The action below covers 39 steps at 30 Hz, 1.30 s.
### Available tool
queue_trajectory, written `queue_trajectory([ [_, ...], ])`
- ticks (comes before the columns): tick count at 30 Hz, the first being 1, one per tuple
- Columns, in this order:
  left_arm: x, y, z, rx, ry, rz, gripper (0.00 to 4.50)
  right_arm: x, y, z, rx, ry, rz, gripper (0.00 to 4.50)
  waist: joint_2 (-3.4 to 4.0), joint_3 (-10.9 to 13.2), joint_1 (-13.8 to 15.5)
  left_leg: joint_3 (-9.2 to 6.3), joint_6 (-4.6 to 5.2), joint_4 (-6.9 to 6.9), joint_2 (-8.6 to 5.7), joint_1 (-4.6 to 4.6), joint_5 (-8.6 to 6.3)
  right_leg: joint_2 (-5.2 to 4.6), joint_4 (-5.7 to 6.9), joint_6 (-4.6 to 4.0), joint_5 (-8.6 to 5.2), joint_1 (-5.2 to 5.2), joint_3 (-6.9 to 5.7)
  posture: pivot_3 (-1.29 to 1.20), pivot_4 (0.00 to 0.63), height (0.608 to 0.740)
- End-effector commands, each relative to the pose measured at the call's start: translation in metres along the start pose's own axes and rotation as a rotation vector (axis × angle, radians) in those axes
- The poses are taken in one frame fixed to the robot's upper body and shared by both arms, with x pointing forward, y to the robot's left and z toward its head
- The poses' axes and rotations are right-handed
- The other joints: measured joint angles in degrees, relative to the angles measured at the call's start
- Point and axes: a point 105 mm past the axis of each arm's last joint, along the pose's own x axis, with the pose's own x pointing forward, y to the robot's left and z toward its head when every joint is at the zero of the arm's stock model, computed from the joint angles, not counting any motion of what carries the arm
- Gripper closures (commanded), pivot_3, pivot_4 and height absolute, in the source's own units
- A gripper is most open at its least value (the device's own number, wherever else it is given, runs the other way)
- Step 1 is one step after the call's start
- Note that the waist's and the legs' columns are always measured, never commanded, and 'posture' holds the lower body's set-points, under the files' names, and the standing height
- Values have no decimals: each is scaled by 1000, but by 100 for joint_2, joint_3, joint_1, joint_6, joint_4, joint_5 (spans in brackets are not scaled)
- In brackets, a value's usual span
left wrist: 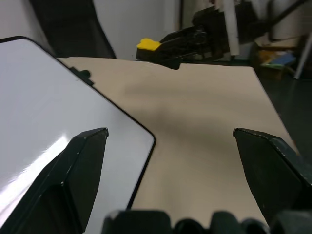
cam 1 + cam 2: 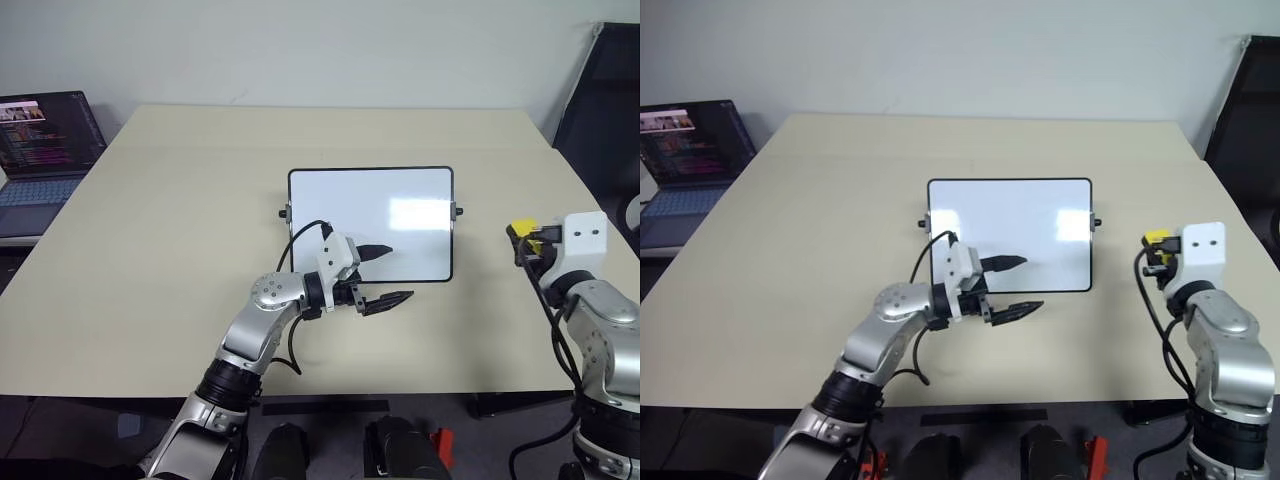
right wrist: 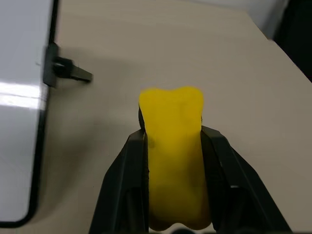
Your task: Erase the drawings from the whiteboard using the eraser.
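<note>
We see the right end effector [image 3: 173, 165] pinching the eraser [image 3: 173, 161], right of the whiteboard [image 2: 400, 200]; left end effector [image 2: 385, 275] spread over its near edge.

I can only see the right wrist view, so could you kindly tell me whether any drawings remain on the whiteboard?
Observer: None that I can see; in the head views the whiteboard surface looks blank apart from glare.
Operator: Thank you. Where is the left gripper?
Observer: The left gripper is open at the board's near edge, one of its fingers over the white surface.
Operator: And my eraser relative to the board?
Observer: The eraser, held in the right gripper, is off the board's right side, above the table.
</note>
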Motion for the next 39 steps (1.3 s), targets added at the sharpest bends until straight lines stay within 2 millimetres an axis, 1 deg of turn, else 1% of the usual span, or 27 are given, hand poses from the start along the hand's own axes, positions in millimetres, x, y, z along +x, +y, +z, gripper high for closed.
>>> queue_trajectory([
  [1,2,-7,6,37,-17,-95,0,-7,-7,3,-4,11,-4,3410,1,1,-6,1,0,0,0,0,0,0,-1,0,0,0,1,0,150,740],
  [5,1,-4,3,58,-2,-121,0,-8,-6,-16,-3,73,9,3410,2,2,8,0,0,0,-1,-2,0,-1,-4,1,-1,0,-1,0,150,740],
  [8,0,-2,2,61,-1,-120,0,-6,-5,-21,7,82,14,3410,2,2,2,1,0,0,-1,-2,0,-1,-4,1,-1,0,0,0,150,740],
  [11,-5,-3,-1,60,19,-120,0,-4,-6,-30,12,115,26,3410,2,1,-5,1,0,0,-1,-2,0,-1,-3,1,0,0,-1,0,150,740],
  [14,-9,-3,-3,61,32,-110,0,-2,-6,-35,22,128,33,3410,2,2,-5,-1,0,-1,-1,-2,0,-1,-3,1,-1,0,-1,0,150,740],
  [18,-10,-6,-5,58,35,-105,0,1,-6,-47,83,152,36,3410,2,2,-3,0,0,-1,0,-2,0,-1,-4,2,-1,0,-1,0,150,740],
  [22,-13,-5,-5,58,39,-97,0,3,-7,-49,90,145,38,3410,2,2,4,0,0,-1,-1,-2,0,-1,-3,2,-1,0,0,0,150,740],
  [24,-14,-4,-4,60,42,-92,0,5,-9,-48,80,138,33,2693,2,2,2,1,0,0,-1,-2,0,-1,-2,2,-1,0,0,0,150,740],
  [25,-14,-4,-4,59,43,-92,0,5,-9,-48,85,138,33,2526,2,2,3,0,0,-1,-1,-2,0,-1,-2,2,-1,0,-1,0,150,740],
  [26,-14,-4,-4,59,44,-92,0,5,-10,-49,82,138,28,2196,2,1,3,0,0,-1,-1,-2,0,-1,-2,2,-1,0,-1,0,150,740],
  [28,-14,-4,-4,59,44,-92,0,4,-12,-49,82,137,19,1445,2,1,3,0,0,-1,-1,-2,0,-1,-2,2,-1,0,-1,0,150,740],
  [29,-14,-3,-4,60,45,-92,0,4,-13,-49,79,136,13,1164,2,2,3,0,0,0,-1,-2,0,-1,-2,2,-1,0,-1,0,150,740],
  [30,-14,-3,-4,60,46,-92,0,4,-14,-48,79,133,8,727,2,1,3,1,0,-1,-1,-2,0,-1,-2,2,-1,0,-1,0,150,740],
  [31,-14,-3,-3,60,46,-93,0,3,-15,-48,81,132,7,433,2,1,3,1,0,0,-1,-2,0,-1,-2,2,-1,0,-1,0,150,740],
  [32,-14,-3,-3,58,46,-94,0,3,-15,-47,86,129,5,41,2,1,3,0,0,0,-1,-2,0,-1,-2,2,-1,0,-1,0,150,740],
  [39,-14,-3,-3,57,48,-90,0,0,-17,-43,72,118,-24,41,3,1,3,0,0,0,-1,-2,0,-1,-2,2,-1,0,0,0,150,740],
])
